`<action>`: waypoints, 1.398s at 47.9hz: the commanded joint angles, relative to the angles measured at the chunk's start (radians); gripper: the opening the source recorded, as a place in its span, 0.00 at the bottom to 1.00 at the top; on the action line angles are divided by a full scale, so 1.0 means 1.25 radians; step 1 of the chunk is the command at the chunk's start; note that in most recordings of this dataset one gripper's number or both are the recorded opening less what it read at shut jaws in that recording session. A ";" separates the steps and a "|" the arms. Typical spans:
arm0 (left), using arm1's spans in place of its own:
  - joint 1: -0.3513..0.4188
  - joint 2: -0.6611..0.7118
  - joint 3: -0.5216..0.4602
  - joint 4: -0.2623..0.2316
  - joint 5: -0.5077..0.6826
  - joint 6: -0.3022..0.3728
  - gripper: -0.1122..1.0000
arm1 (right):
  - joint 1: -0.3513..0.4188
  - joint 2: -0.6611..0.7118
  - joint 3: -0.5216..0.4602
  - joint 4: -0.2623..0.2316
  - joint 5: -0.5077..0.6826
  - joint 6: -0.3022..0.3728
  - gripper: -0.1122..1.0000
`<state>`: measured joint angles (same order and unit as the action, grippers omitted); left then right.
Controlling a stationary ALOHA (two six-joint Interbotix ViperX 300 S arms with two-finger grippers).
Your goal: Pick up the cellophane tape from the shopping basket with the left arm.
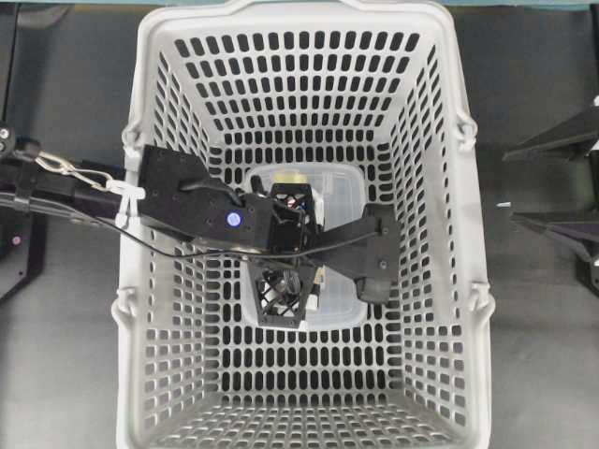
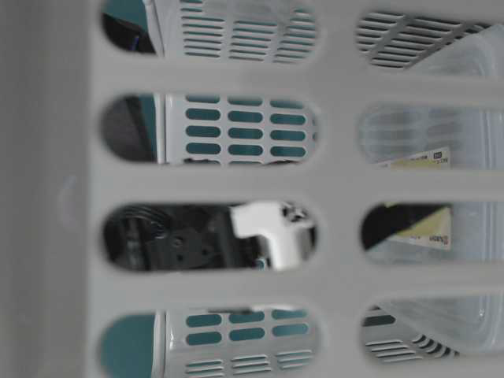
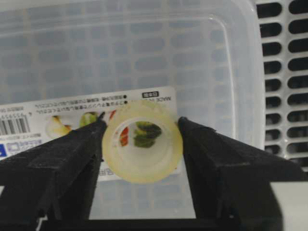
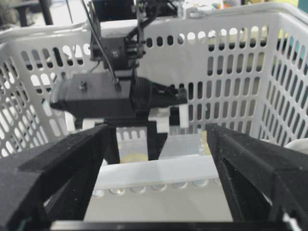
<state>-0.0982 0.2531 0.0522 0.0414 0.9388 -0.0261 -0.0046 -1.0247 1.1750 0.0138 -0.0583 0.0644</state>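
gripper on my left arm [image 3: 142, 144] squeezes the cellophane tape [image 3: 142, 147] from both sides, pads touching it, right over the clear box [image 3: 144, 57] in the shopping basket [image 1: 449, 281], so i can lift it.

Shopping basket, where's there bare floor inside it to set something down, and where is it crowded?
Bare slotted floor of the shopping basket shows along the near wall below the clear box, and along the far wall above it. The middle is crowded: the left gripper brackets the cellophane tape on the box, and the arm enters over the left rim.
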 commanded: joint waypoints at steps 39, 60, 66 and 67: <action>-0.002 -0.070 -0.356 0.002 0.384 -0.013 0.55 | 0.009 -0.006 -0.007 0.002 -0.010 0.002 0.81; -0.007 -0.070 -0.355 0.004 0.390 -0.011 0.55 | 0.009 -0.006 -0.007 0.002 -0.011 0.001 0.81; -0.007 -0.069 -0.356 0.004 0.393 -0.011 0.55 | 0.009 -0.006 -0.006 0.004 -0.010 0.001 0.80; -0.007 -0.069 -0.356 0.004 0.393 -0.011 0.55 | 0.009 -0.006 -0.006 0.002 -0.010 0.001 0.81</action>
<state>-0.1043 0.1933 -0.3835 0.0430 1.4281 -0.0414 0.0046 -1.0385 1.1750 0.0138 -0.0614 0.0660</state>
